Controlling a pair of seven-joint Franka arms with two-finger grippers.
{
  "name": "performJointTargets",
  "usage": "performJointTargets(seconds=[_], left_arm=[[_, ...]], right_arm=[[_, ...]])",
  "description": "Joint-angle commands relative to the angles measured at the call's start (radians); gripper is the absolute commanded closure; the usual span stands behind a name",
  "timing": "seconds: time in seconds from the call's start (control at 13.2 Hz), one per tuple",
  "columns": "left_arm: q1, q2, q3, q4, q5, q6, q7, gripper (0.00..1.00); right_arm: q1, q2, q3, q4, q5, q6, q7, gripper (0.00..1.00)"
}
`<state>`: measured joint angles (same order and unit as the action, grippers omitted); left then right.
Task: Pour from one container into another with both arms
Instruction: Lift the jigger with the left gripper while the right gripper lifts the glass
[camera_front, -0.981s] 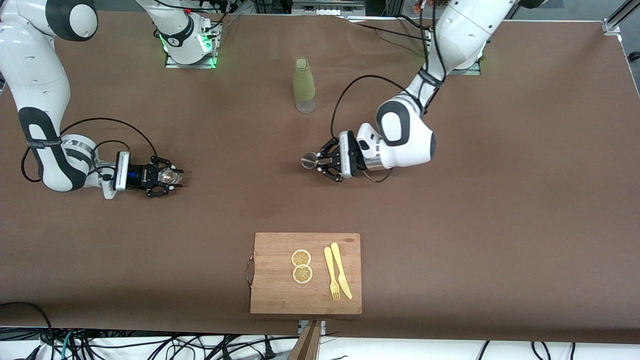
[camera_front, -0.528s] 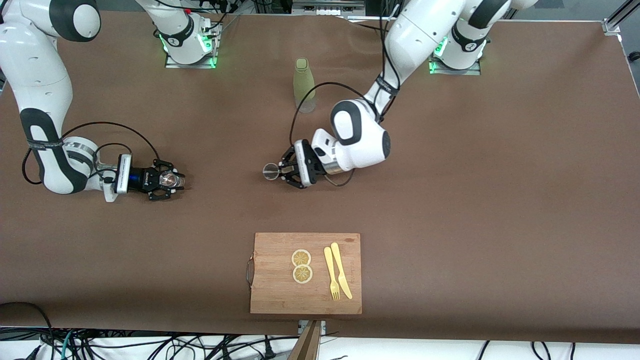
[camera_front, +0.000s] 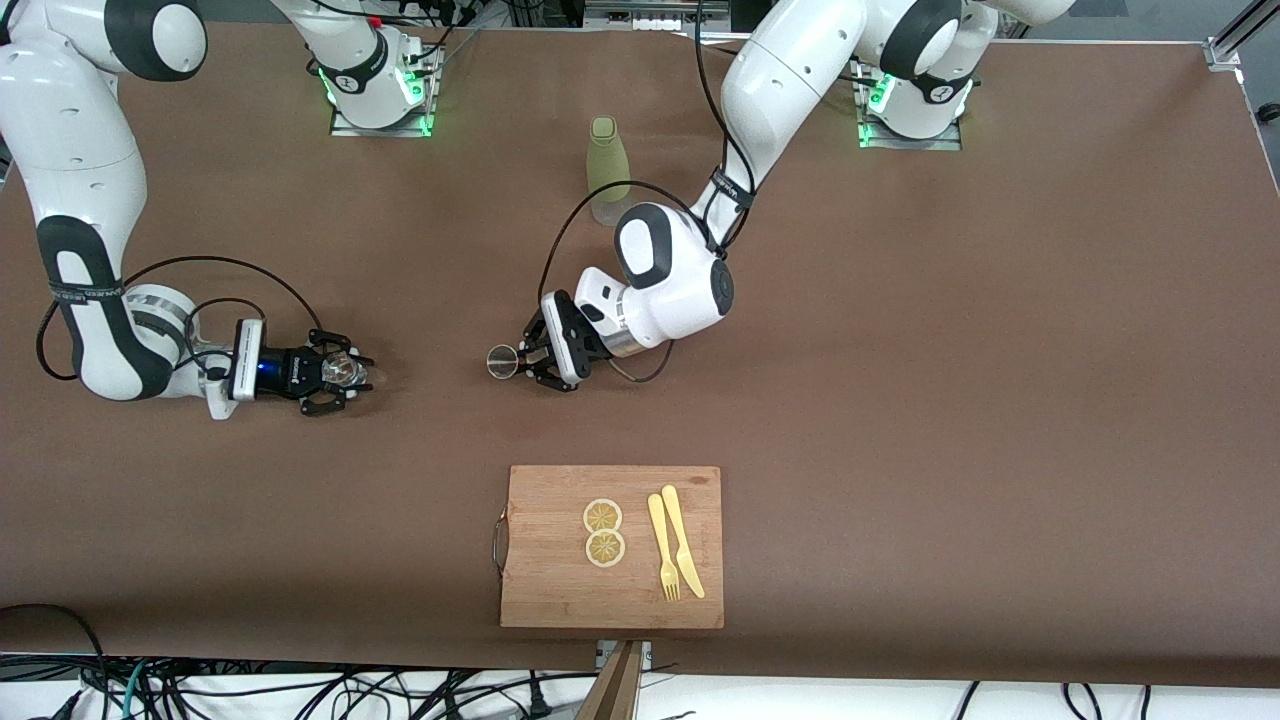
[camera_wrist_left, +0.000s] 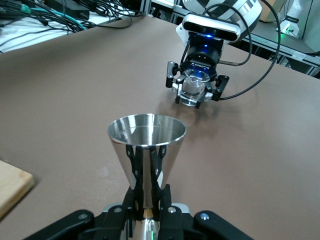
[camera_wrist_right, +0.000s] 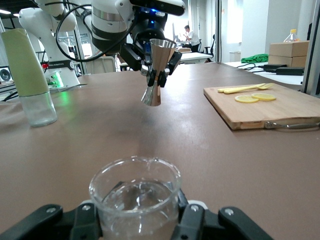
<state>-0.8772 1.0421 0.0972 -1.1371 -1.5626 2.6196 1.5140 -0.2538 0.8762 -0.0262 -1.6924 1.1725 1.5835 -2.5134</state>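
Note:
The steel jigger (camera_front: 502, 361) hangs upright over the middle of the table, my left gripper (camera_front: 522, 360) shut on its narrow waist. The left wrist view shows its open cone (camera_wrist_left: 146, 142) above my left gripper (camera_wrist_left: 149, 202). Toward the right arm's end, my right gripper (camera_front: 345, 372) is shut on the clear glass cup (camera_front: 342, 371), low at the table. In the right wrist view the cup (camera_wrist_right: 135, 192) sits upright in my right gripper (camera_wrist_right: 136, 222), with the jigger (camera_wrist_right: 158, 70) ahead of it. A stretch of bare table separates the two.
An olive-green bottle (camera_front: 608, 170) stands upright between the arm bases. A wooden cutting board (camera_front: 545, 580) lies near the front camera's edge with two lemon slices (camera_front: 603, 532) and a yellow fork and knife (camera_front: 675, 555).
My left arm has carried the jigger toward the right arm's end of the table. My right gripper has closed on the glass cup and shifted slightly.

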Motion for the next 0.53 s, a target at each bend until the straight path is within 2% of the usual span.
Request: performJointTargets(seconds=[0.0, 0.45], left_arm=[[-0.014, 0.024, 0.021, 0.053, -0.024, 0.036, -0.015, 1.00], [-0.014, 0.024, 0.022, 0.045, -0.020, 0.040, -0.014, 1.00]], right_arm=[[-0.002, -0.026, 0.038, -0.003, 0.021, -0.010, 0.059, 0.57], [0.002, -0.083, 0.117, 0.022, 0.019, 0.004, 0.209, 0.57]])
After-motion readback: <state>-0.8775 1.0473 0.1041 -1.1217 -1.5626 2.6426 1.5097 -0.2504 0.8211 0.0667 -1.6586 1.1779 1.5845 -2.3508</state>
